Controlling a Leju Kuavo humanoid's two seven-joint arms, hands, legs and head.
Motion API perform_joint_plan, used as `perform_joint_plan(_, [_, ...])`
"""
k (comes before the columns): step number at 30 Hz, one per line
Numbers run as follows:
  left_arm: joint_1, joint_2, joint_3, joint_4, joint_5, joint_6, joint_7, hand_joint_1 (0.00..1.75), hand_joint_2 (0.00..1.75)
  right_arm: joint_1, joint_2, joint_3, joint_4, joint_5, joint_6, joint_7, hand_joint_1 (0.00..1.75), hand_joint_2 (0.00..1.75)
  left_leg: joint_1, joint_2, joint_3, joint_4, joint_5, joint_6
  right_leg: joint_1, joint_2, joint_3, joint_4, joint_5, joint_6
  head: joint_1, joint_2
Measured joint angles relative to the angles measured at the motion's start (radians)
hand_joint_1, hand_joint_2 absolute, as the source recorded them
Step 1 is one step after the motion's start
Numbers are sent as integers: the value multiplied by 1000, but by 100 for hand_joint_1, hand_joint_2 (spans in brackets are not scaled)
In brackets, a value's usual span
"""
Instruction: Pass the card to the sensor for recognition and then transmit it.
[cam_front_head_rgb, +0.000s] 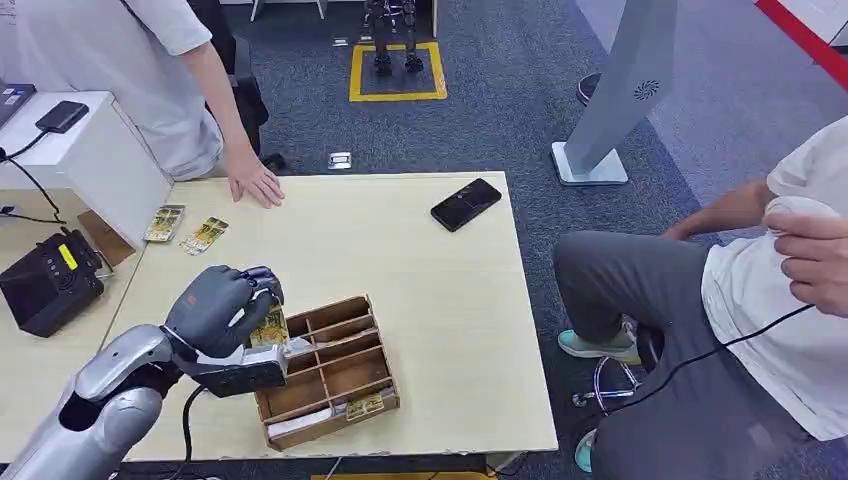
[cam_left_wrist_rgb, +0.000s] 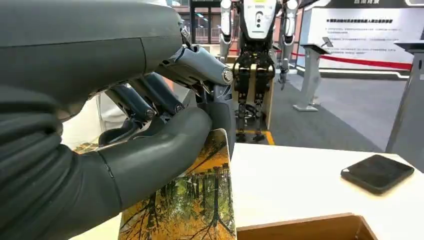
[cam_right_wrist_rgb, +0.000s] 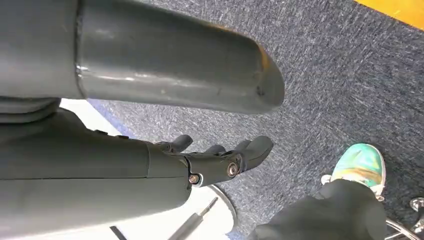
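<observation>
While the right hand (cam_right_wrist_rgb: 220, 160) hangs spread over grey carpet, the left hand (cam_front_head_rgb: 222, 305) pinches a glossy forest-print card (cam_left_wrist_rgb: 192, 200) above the compartmented wooden box (cam_front_head_rgb: 335, 370) near the tabletop's front edge.

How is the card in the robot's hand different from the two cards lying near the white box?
The held card stands upright, pinched by the left hand above the wooden organizer. The two loose cards lie flat on the table, untouched. All look printed with yellowish pictures.
</observation>
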Motion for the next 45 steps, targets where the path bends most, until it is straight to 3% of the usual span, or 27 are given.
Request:
perform_joint_plan(22, [0, 1, 12, -26, -8, 7, -7, 175, 175, 0, 0, -2, 0, 0, -2, -2, 0, 0, 0, 0, 0, 0, 0, 0, 0, 0, 0, 0, 0, 0, 0, 0])
perform_joint_plan(24, [-5, -5, 24, -27, -70, 72, 43, 175, 175, 0, 0, -2, 0, 1, -2, -2, 0, 0, 0, 0, 0, 0, 0, 0, 0, 0, -2, 0, 0, 0, 0, 0])
perform_joint_plan(26, [-62, -24, 60, -7, -129, 128, 108, 175, 175, 0, 0, -2, 0, 1, -2, -2, 0, 0, 0, -2, -3, 0, 2, -1, 1, -3, -3, 0, 1, 0, 1, 0])
perform_joint_plan(29, [-233, -26, 123, 86, -182, 188, 202, 175, 175, -3, 0, 9, 0, 1, 5, 13, 0, 0, 1, -4, -5, 0, 6, -3, 2, -3, -4, 0, 3, 0, 0, 0])
perform_joint_plan(33, [-412, -29, 224, 193, -222, 163, 184, 175, 175, -3, 0, 22, 0, 1, 7, 18, 0, 0, 1, -1, -4, 0, 6, -4, 1, 0, -5, 1, 5, -2, -1, 0])
perform_joint_plan(45, [-545, -40, 317, 361, -364, 237, 212, 175, 175, -7, 0, 57, 0, 2, 8, 18, 0, 0, 1, -1, -5, 0, 6, -4, 2, 0, -6, 1, 5, -2, -1, 0])
